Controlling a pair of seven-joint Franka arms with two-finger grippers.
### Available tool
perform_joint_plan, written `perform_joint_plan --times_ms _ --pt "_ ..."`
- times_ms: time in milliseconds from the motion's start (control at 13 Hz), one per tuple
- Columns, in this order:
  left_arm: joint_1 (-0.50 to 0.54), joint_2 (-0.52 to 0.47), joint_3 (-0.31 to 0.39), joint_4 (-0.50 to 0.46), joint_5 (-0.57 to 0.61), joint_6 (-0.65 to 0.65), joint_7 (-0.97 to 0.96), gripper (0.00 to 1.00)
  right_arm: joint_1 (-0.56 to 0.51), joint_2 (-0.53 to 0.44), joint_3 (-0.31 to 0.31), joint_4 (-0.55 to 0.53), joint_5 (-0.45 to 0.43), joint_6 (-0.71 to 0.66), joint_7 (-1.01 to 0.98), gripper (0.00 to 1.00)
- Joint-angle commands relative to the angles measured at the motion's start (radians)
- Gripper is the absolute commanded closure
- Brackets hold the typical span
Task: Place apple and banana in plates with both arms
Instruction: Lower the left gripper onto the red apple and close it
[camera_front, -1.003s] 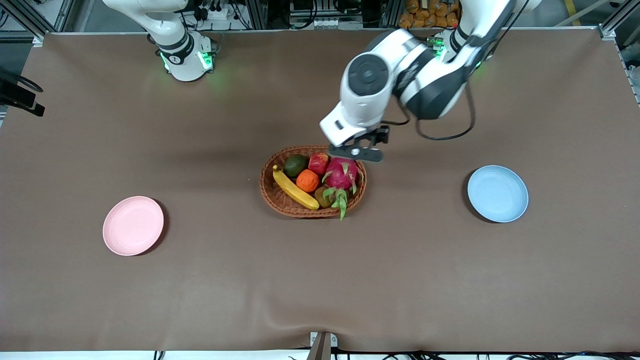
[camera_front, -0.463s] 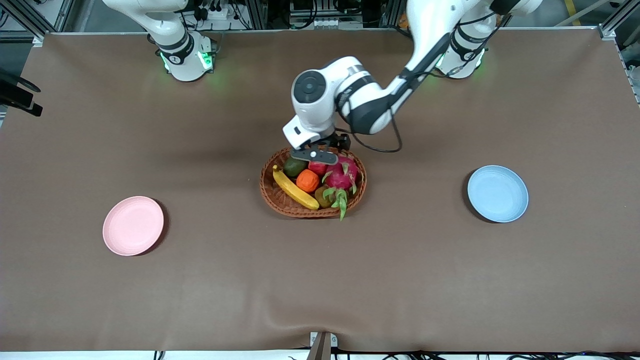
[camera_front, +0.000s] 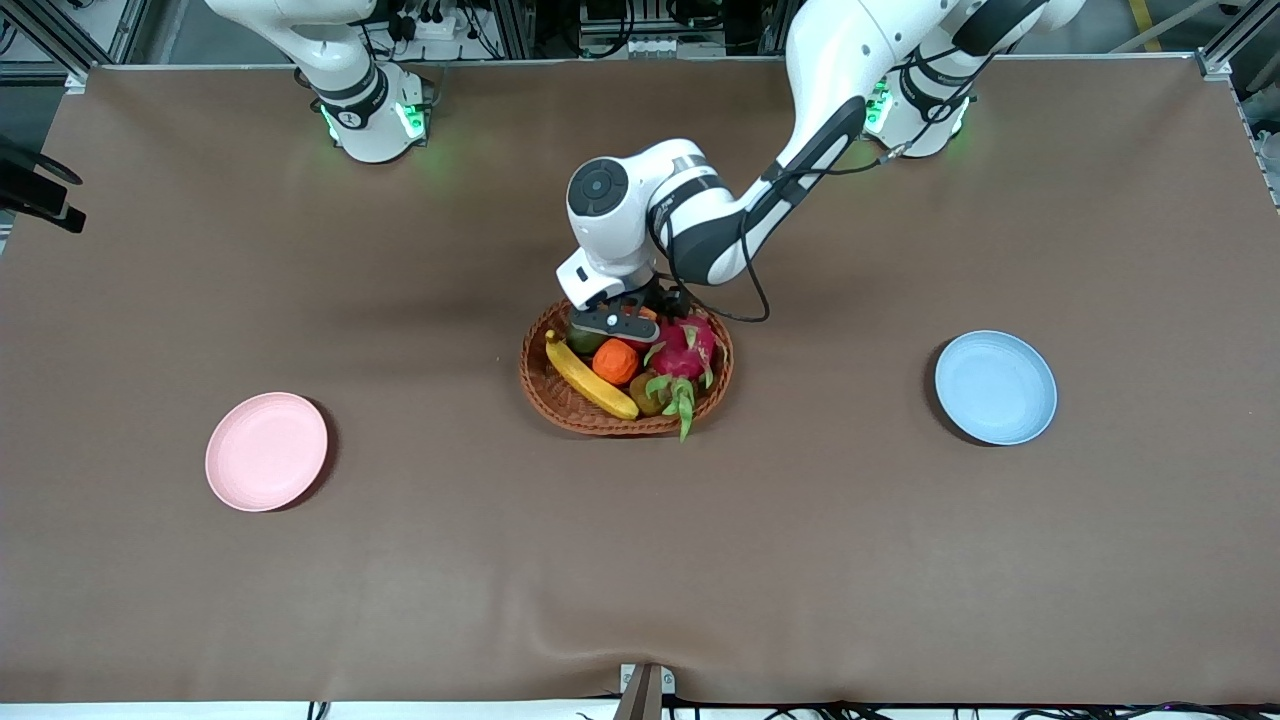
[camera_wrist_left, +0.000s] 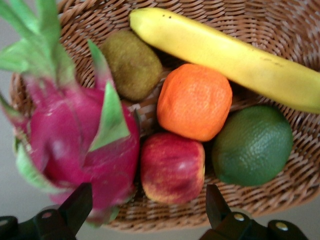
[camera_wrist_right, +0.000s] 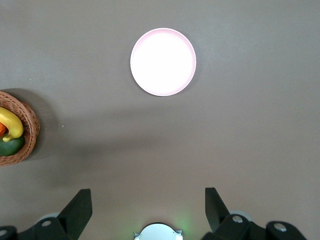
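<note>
While the right gripper (camera_wrist_right: 145, 212) waits spread over brown table (camera_front: 640, 560), left gripper (camera_wrist_left: 145, 212) spread above apple (camera_wrist_left: 172, 167), basket (camera_front: 560, 395).

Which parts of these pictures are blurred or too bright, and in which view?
Left wrist view: the dragon fruit is smeared, while the apple and banana look sharper. Right wrist view: the pink plate is washed out to near white. Front view: even light, a soft shadow beside the basket.
</note>
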Motion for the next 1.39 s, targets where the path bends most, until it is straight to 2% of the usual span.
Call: perform_joint_plan --times_ms 0,849,1312 --pt "-0.01 0.026 0.002 0.028 0.028 0.012 -0.034 0.0 -0.012 0.0 0.011 0.007 -0.005 -0.005 -0.008 0.0" --pt "-0.023 0.066 0.002 0.026 0.028 0.012 -0.059 0.0 -0.009 0.001 0.011 0.007 -0.003 -0.001 -0.008 0.0" --pt "-0.012 0.027 0.0 0.028 0.019 0.0 -0.059 0.0 -0.005 0.001 0.014 0.007 -0.002 0.001 -0.008 0.0"
